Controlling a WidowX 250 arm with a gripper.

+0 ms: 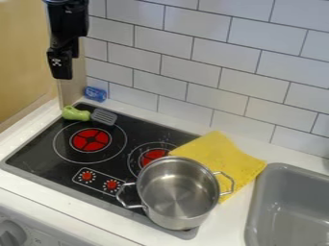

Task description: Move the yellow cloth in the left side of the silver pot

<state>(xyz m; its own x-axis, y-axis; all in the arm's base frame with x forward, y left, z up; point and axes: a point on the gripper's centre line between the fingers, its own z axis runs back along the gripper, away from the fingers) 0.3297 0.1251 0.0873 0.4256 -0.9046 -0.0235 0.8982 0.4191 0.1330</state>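
Note:
The black gripper [62, 72] hangs at the upper left, high above the stove's back left corner and away from the cloth and pot. A silver pot [177, 192] with two side handles stands upright on the front right part of the stove, its inside bare. The yellow cloth [221, 156] lies flat behind and to the right of the pot, partly on the stove's edge and partly on the white counter. Part of the cloth is hidden behind the pot's rim and right handle.
The black stove [45, 151] has red burner marks. A spatula with a green handle [76, 114] lies at its back left corner, near a blue object [95, 93] by the tiled wall. A grey sink [289, 206] is at the right.

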